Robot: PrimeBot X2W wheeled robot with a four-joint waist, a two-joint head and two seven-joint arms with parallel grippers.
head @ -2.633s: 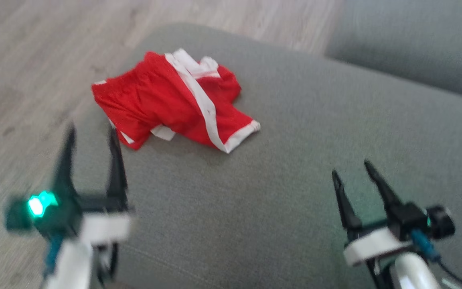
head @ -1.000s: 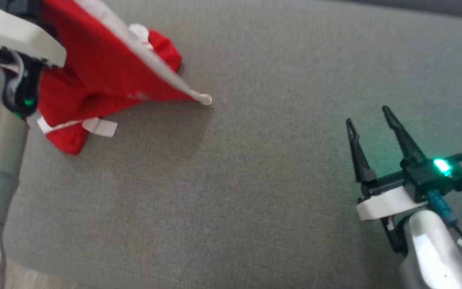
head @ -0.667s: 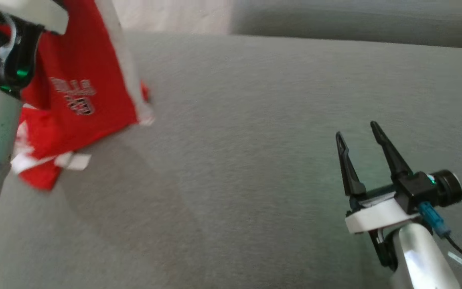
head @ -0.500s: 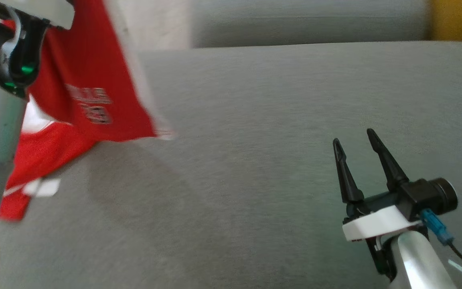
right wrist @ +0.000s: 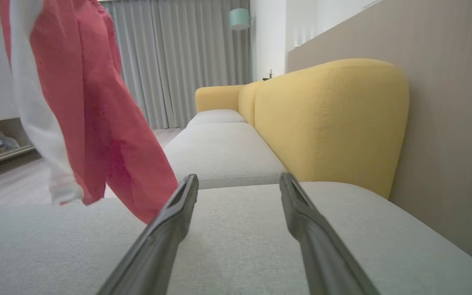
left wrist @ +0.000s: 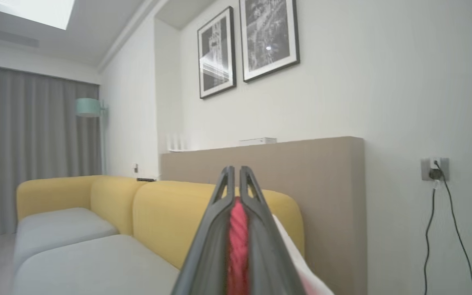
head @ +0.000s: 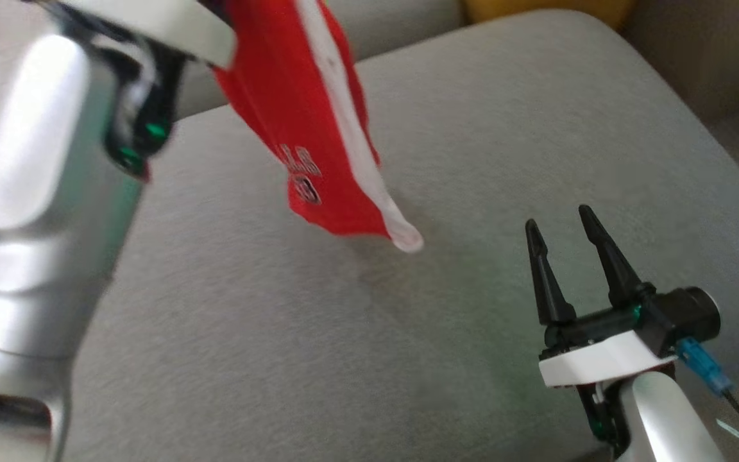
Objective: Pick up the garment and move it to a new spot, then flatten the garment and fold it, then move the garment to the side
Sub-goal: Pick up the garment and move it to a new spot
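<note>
The garment (head: 299,122) is a pair of red shorts with white side stripes and a small printed logo. It hangs in the air from the upper left of the head view, its lowest white corner (head: 406,239) just above the grey cushion (head: 318,333). My left gripper (left wrist: 234,174) is shut on a bunched fold of the red fabric (left wrist: 238,246). The left forearm (head: 42,212) stands large at the left of the head view. My right gripper (head: 559,224) is open at the lower right, empty, right of the hanging shorts (right wrist: 96,119).
The grey cushion's right edge (head: 716,135) curves down toward the floor. A yellow sofa back (right wrist: 330,119) rises beyond the seat, with a beige panel (right wrist: 445,102) behind it. More grey seat cushions (right wrist: 219,151) run on farther along.
My left gripper has closed on the shorts and lifted them off the cushion, carrying them rightward. The head camera has turned right. The right gripper has stayed open.
</note>
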